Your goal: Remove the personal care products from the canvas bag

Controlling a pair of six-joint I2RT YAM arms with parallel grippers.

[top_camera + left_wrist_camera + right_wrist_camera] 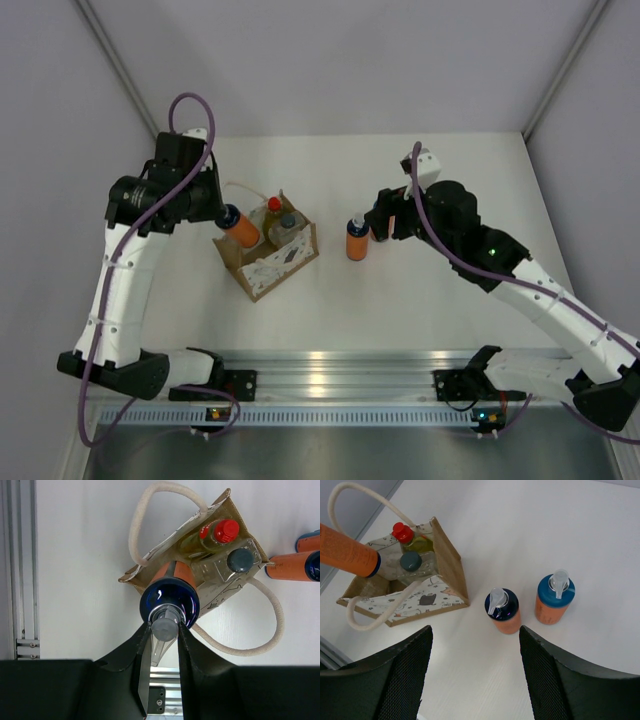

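My left gripper is shut on the pump head of an orange bottle with a blue cap. It holds this bottle tilted above the left corner of the canvas bag. In the bag stand a yellow bottle with a red cap and a pale bottle with a dark round cap. Two more orange bottles stand upright on the table right of the bag. My right gripper hangs open above the table just in front of them, holding nothing.
The bag's white loop handles stick out from its rim on both sides of it. An aluminium rail runs along the near edge by the arm bases. Grey walls close in the table at the back and sides.
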